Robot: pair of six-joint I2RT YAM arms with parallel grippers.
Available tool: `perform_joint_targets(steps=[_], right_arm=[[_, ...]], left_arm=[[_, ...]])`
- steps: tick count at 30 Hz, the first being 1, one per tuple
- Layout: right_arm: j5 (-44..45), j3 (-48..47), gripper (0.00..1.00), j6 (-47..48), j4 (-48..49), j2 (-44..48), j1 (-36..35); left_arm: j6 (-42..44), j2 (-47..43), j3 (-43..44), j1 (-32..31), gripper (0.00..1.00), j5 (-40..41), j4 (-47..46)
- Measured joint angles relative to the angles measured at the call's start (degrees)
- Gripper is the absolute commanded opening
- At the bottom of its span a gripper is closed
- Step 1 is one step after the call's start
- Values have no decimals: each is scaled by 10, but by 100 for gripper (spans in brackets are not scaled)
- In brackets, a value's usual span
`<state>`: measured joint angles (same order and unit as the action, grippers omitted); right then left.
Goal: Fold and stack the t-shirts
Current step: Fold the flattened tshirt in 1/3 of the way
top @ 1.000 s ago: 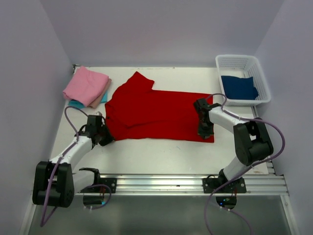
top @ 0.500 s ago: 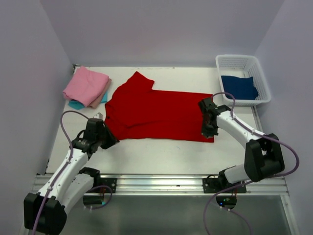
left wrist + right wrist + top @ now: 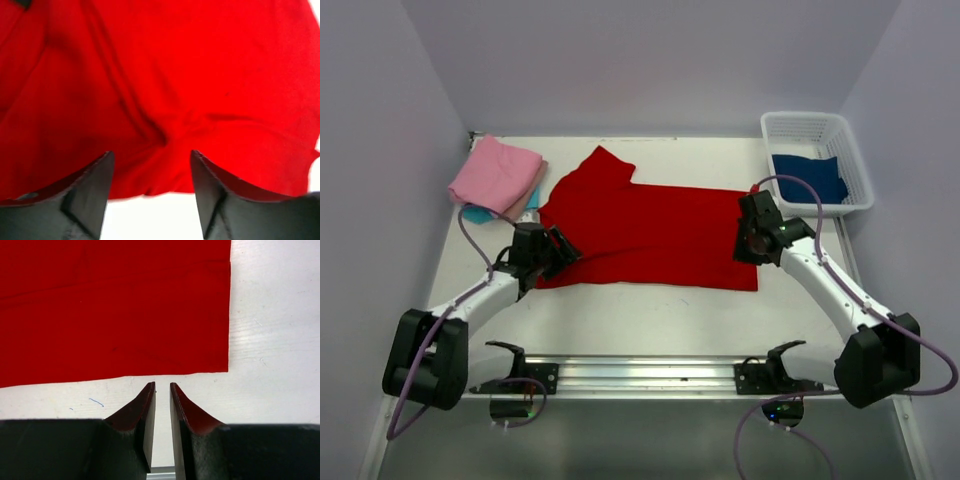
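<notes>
From above, the red t-shirt (image 3: 640, 232) lies flat in the middle of the white table (image 3: 650, 320). The left gripper (image 3: 563, 247) is over the shirt's lower left edge. The right gripper (image 3: 750, 248) is at the shirt's right edge. In the upper left sits a folded pink t-shirt (image 3: 496, 174) on top of a beige one (image 3: 533, 196) and a turquoise one (image 3: 474, 213). In the upper right, a dark blue t-shirt (image 3: 807, 179) lies in a white mesh basket (image 3: 800, 118).

In the left wrist view, red cloth (image 3: 165, 75) fills most of the picture. The left gripper (image 3: 150, 162) has its two fingers wide apart. A wrinkle of the shirt and its lower edge lie between them, but they pinch nothing.

In the right wrist view, the red shirt (image 3: 115, 305) fills the top of the picture, with its corner at the right. The right gripper (image 3: 162, 386) has only a thin gap between its fingers. The tips sit just below the shirt's edge, over bare table, and nothing is in the gap.
</notes>
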<state>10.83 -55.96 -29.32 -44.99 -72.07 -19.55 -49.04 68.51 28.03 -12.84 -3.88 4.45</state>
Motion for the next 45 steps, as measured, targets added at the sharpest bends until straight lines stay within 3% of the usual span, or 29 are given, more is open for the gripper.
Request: perform_joint_targets(steps=[6,12,17,26,45], right_arm=[[2,24,18,0,9,52,0],[11,30,18,-1,9,64,0],[19,30,18,-1,9,65,0],[22,30,18,-2,9,65,0],[35,30,17,-3,9,70,0]], left_arm=[[-39,56,0,0,47,-10,-133],[-71,98,19,0,34,-25,-168],[-79,105,48,0,35,-32,-143],[-88,38,53,-5,48,-13,-38],[-105,101,53,-7,43,-14,-12]])
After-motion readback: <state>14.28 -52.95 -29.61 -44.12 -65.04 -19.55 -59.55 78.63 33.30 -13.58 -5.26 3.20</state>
